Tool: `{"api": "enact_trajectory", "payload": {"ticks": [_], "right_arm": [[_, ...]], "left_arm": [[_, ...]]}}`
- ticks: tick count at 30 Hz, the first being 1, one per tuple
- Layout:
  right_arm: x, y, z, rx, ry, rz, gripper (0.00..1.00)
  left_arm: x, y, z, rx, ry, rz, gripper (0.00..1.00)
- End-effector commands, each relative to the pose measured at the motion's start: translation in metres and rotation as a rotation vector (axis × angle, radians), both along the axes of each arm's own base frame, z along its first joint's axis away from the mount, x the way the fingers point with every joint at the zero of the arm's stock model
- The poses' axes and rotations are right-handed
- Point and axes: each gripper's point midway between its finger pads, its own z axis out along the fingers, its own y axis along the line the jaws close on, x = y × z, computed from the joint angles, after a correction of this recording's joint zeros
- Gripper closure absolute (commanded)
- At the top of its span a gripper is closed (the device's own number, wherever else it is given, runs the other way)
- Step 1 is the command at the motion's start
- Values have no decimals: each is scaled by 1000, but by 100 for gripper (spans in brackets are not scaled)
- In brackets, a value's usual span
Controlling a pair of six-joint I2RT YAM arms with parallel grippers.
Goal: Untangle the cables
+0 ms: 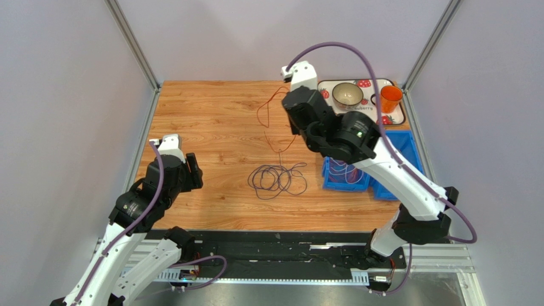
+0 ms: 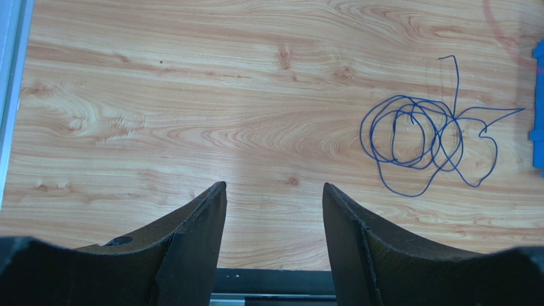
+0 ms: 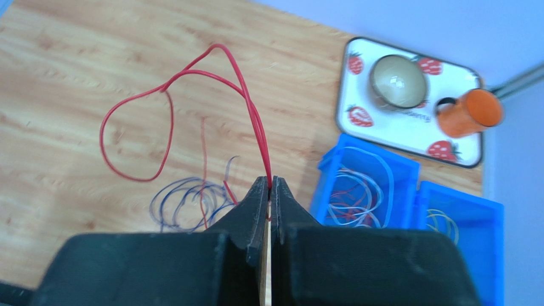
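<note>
A loose coil of dark blue-purple cable point(image 1: 278, 179) lies on the wooden table at mid-front. It also shows at the right of the left wrist view point(image 2: 440, 137) and, blurred, below the red loop point(image 3: 185, 204). A thin red cable point(image 1: 259, 115) hangs in a loop from my right gripper point(image 1: 288, 94), raised over the far middle of the table. In the right wrist view that gripper point(image 3: 271, 185) is shut on the red cable point(image 3: 218, 46), whose lower end trails down to the coil. My left gripper point(image 1: 188, 167) stands open and empty point(image 2: 273, 188) over bare wood, left of the coil.
Two blue bins sit at the right: one point(image 3: 332, 167) holds white and red cables, the other point(image 3: 472, 197) holds yellow ones. Behind them a strawberry-print tray point(image 1: 368, 83) carries a bowl point(image 1: 348, 94) and an orange cup point(image 1: 391, 97). Grey walls enclose the table.
</note>
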Motion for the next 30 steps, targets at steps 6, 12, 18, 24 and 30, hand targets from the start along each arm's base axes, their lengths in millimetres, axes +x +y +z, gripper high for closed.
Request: {"api": "enact_trajectory", "payload": {"ticks": [6, 12, 18, 24, 30], "right_arm": [[11, -120, 76, 25, -192, -235, 100], [13, -176, 85, 1, -238, -366, 100], [12, -219, 82, -19, -256, -477, 100], [13, -252, 78, -22, -251, -567, 100], [11, -282, 80, -11, -255, -643, 100]], "left_arm": [[4, -2, 5, -3, -26, -11, 35], [4, -6, 6, -12, -32, -39, 34], [3, -8, 8, -20, -45, -53, 34], [4, -11, 5, -18, -32, -69, 34], [5, -12, 5, -19, -29, -72, 34]]}}
